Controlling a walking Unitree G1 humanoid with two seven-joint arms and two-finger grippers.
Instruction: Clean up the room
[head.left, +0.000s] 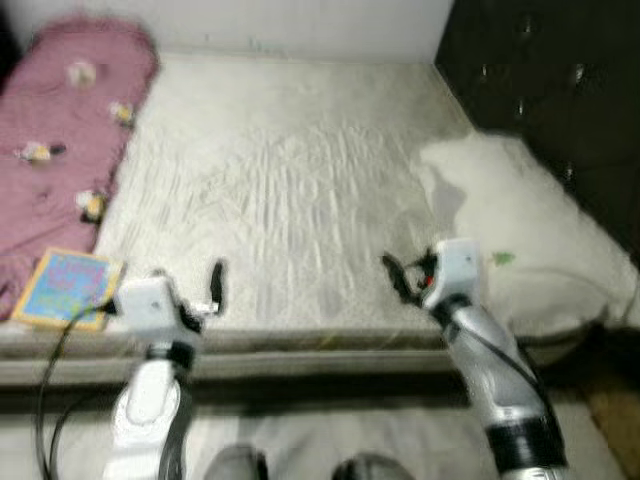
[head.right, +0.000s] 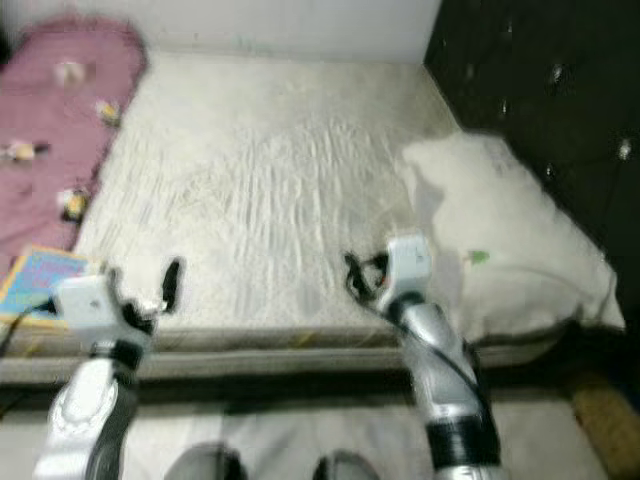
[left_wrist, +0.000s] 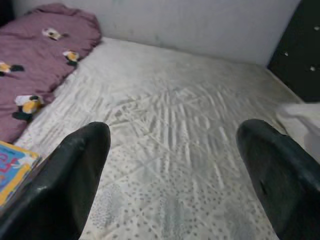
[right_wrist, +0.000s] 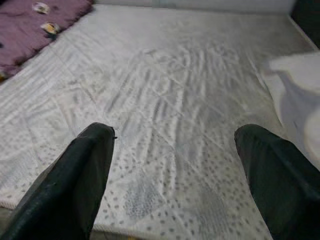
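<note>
Bed (head.left: 300, 190) with its pale quilted cover is lying straight ahead, a purple blanket (head.left: 60, 130) and a colourful book (head.left: 68, 288) sitting at its left, a white pillow (head.left: 520, 240) at its right. Left gripper (left_wrist: 172, 170) and right gripper (right_wrist: 175, 170) are hovering over the near edge, fingers spread wide, holding nothing.

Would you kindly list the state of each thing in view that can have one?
Left gripper: open, empty, above the bed's near edge.
Right gripper: open, empty, above the bed.
Pink blanket: bunched along the bed's left side.
Book: closed, flat at the near left corner.
Pillow: lying rumpled on the right.
Bed sheet: wrinkled.
</note>
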